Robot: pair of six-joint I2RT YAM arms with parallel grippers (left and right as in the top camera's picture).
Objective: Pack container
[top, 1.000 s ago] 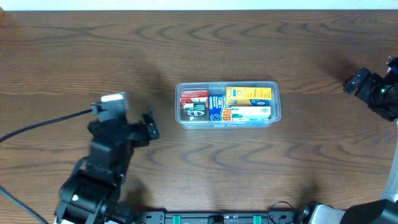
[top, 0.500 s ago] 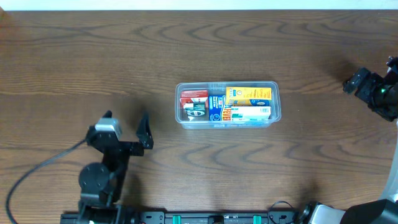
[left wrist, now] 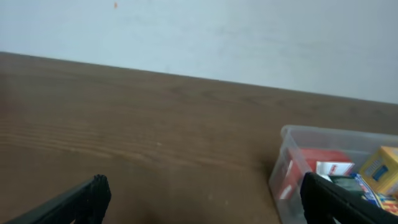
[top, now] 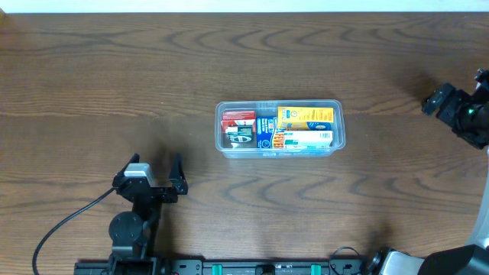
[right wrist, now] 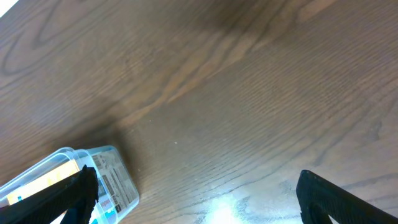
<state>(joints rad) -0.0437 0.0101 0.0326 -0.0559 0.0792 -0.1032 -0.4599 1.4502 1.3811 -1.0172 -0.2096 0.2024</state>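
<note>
The clear plastic container (top: 341,130) sits mid-table, filled with several small boxes: red (top: 238,119), blue (top: 266,132), yellow (top: 306,116) and white (top: 309,140). It shows at the right edge of the left wrist view (left wrist: 287,163) and at the lower left of the right wrist view (right wrist: 115,180). My left gripper (top: 157,164) is open and empty at the front left, well clear of the container; its fingertips frame bare table (left wrist: 202,193). My right gripper (top: 434,101) is at the far right edge, open and empty (right wrist: 196,196).
The brown wooden table (top: 244,53) runs to a pale wall at the back (left wrist: 199,31). A black cable (top: 61,221) trails from the left arm across the front left.
My left arm has pulled back toward the front edge and swung upright, its gripper moving down and away from the container. The right arm and the container have not moved.
</note>
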